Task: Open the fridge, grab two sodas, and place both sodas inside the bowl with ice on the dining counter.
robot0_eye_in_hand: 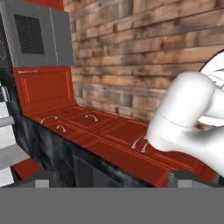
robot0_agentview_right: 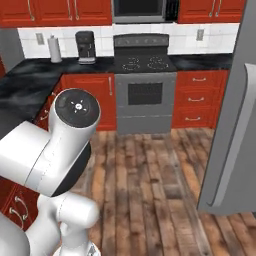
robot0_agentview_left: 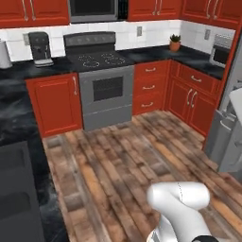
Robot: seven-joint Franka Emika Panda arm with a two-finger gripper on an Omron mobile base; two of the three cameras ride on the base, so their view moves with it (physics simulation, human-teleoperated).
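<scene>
Arm (robot0_agentview_right: 50, 150) folded close; fridge (robot0_agentview_right: 232, 125) door right, seemingly ajar. Fingers (robot0_eye_in_hand: 42, 183) spread wide, holding nothing, over red cabinets (robot0_eye_in_hand: 100, 131).

One stove (robot0_agentview_left: 105, 80). One coffee maker (robot0_agentview_left: 41, 48). One potted plant (robot0_agentview_left: 175, 42). One paper towel roll (robot0_agentview_right: 54, 48). One fridge (robot0_agentview_right: 235, 130). One microwave (robot0_agentview_left: 97, 10). One toaster oven (robot0_agentview_left: 220, 52).
</scene>
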